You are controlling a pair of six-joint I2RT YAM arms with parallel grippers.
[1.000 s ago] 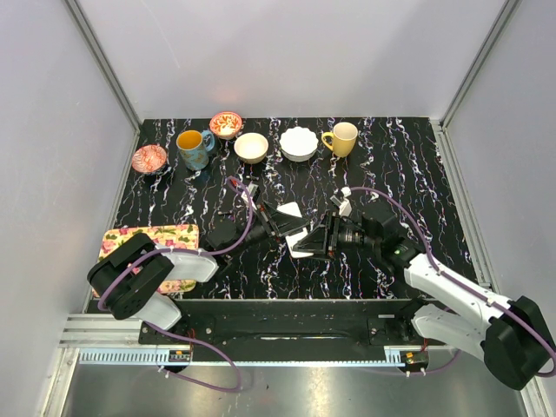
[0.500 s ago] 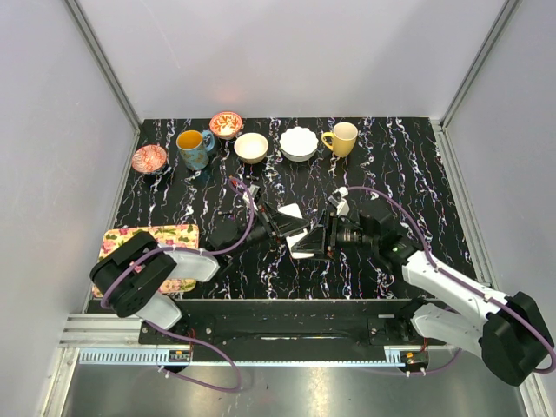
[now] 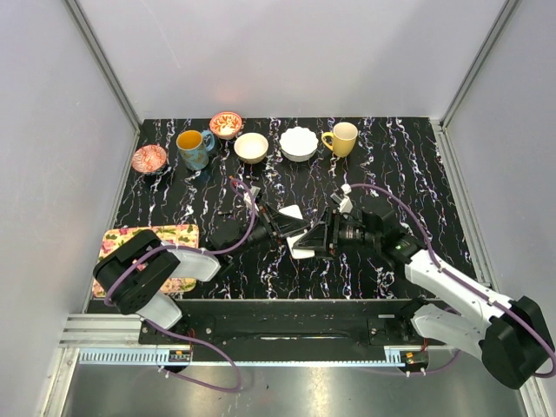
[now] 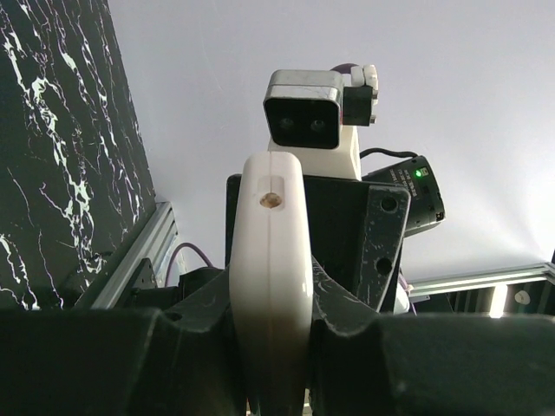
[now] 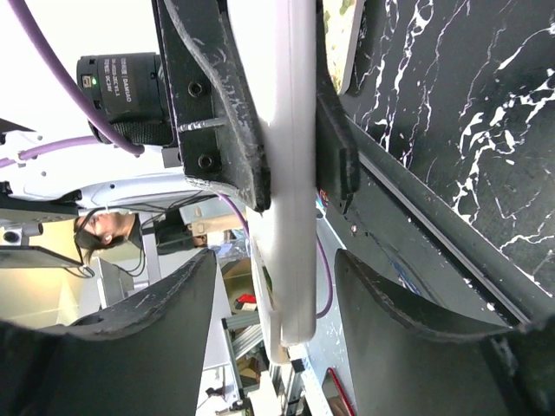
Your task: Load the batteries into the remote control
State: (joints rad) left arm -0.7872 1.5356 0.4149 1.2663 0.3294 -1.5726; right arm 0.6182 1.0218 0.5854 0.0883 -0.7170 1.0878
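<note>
From above, the remote control point(image 3: 301, 252) sits near the middle of the bench point(image 3: 417, 174), clamped in the left end effector point(image 3: 280, 228), with the right end effector point(image 3: 320, 239) just beside it. In the left wrist view the slab stands edge-on, pinched across its flat faces by the fingers point(image 4: 173, 347). In the right wrist view the right fingers point(image 5: 156, 338) stand apart on either side of its end, touching neither face. It looks like light, stiff, smooth plastic that is likely slippery, best gripped across the flat faces. No batteries show.

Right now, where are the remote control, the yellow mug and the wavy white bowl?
remote control point(image 4: 270, 286): left wrist view, its narrow white edge.
yellow mug point(image 3: 345, 141): top view, its side.
wavy white bowl point(image 3: 298, 155): top view, its near wall.
</note>
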